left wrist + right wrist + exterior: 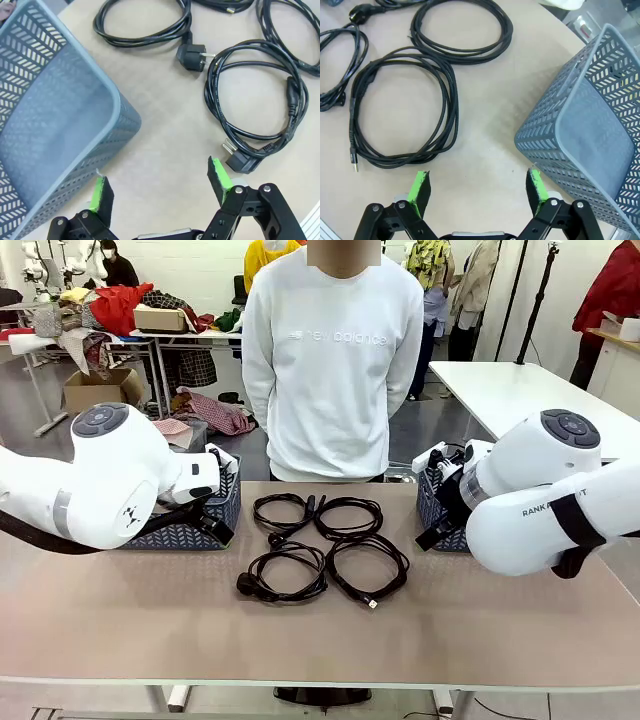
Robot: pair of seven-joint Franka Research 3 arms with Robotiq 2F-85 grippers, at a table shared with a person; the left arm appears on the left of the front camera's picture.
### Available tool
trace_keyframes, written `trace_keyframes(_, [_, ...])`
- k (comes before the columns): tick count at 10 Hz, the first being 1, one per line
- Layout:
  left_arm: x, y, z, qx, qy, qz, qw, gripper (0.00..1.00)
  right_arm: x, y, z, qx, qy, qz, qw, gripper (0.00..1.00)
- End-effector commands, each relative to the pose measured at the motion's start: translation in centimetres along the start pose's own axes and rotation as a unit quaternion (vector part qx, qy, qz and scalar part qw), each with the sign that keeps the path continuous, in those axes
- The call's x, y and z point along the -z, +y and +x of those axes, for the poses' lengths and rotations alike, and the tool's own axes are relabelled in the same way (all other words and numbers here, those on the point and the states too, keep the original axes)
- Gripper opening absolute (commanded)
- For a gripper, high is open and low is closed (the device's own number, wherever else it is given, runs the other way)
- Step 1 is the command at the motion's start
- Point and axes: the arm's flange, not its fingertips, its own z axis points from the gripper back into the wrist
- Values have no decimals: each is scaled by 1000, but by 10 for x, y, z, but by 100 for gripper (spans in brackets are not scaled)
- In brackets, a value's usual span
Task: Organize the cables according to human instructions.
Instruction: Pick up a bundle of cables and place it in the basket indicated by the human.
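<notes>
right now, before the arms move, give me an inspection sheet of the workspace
surface: tan table, no spill seen
job's things: four cables, black coils in two rows mid-table; left basket and right basket, no cable seen inside
clutter: nothing seen
grippers: left jaws and right jaws open, holding nothing, each beside its basket
cables: all loose, none gripped
surroundings: person standing at far side; clothes piled behind
</notes>
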Motion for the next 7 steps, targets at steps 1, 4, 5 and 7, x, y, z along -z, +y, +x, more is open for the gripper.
trace_keyframes(1, [0,0,0,0,0,0,1000,100,0,0,0,0,0,0,1000,100])
trace_keyframes(4, [0,0,0,0,0,0,1000,100,0,0,0,0,0,0,1000,100])
trace_keyframes(5, [0,0,0,0,0,0,1000,100,0,0,0,0,0,0,1000,100])
trace_keyframes(7, [0,0,0,0,0,0,1000,100,0,0,0,0,0,0,1000,100])
